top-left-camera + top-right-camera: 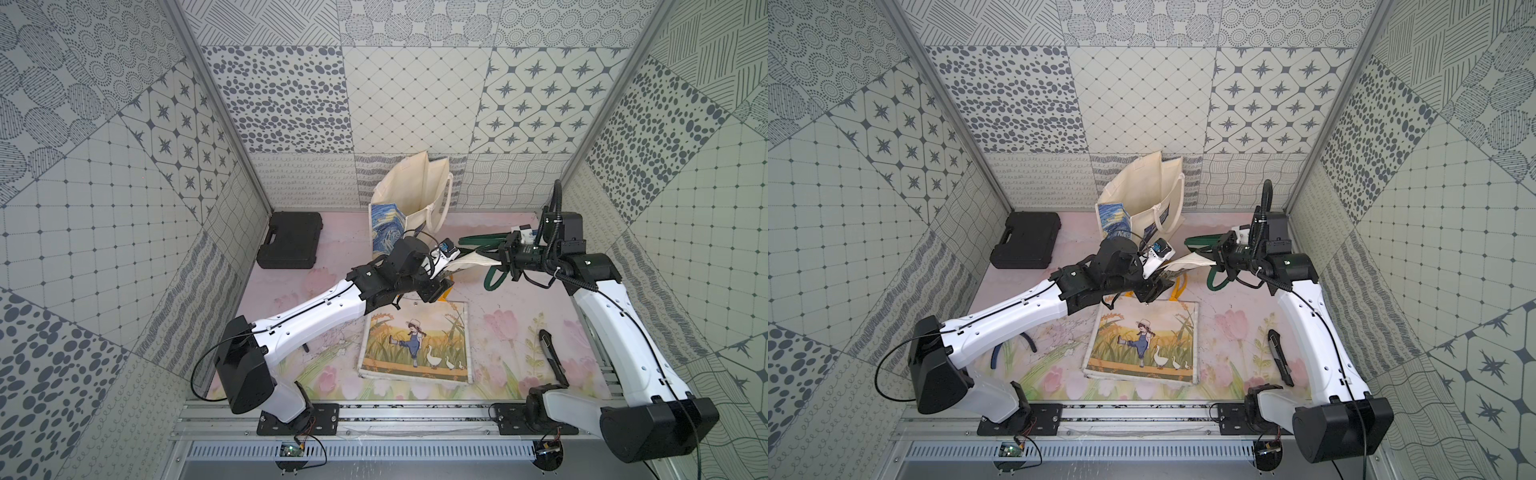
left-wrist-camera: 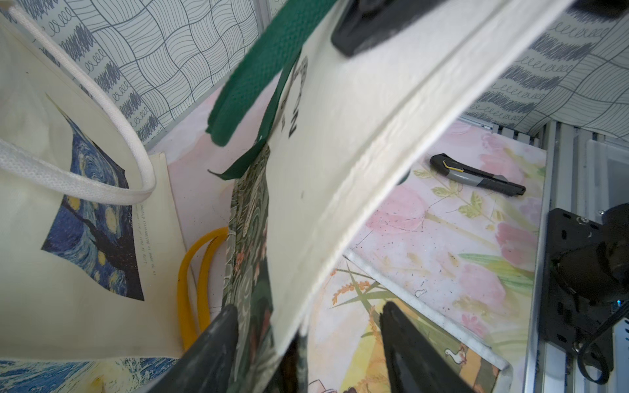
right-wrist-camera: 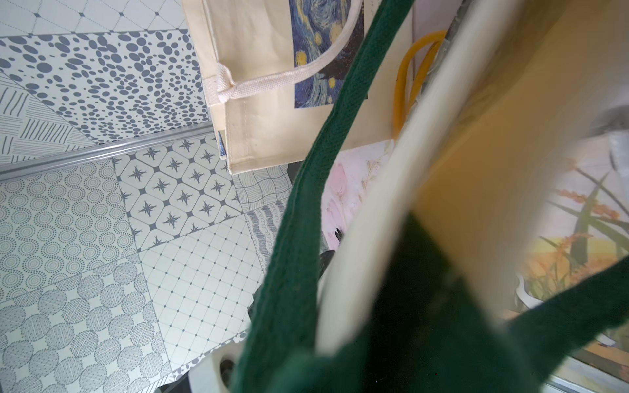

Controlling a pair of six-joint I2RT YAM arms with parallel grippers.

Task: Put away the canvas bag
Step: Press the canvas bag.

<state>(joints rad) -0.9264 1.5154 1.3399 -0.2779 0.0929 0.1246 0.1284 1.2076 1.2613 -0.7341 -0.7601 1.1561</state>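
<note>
While the bag hangs stretched in a top view, the right fingers pinch its end. In the left wrist view the left fingers stand spread, the cloth passing between them. In the right wrist view its green strap runs out from the fingers, a tote beyond.

Canvas bags: three. Standing cream bag far centre; green-handled bag aloft, centre; girl-and-geese bag flat, near centre.
Blue swirl-print: on the standing cream bag.
Black case: one, far left.
Utility knife: one, near right.
Blue-handled tool: one, near left.
Robot arms: two, left arm, right arm.
</note>
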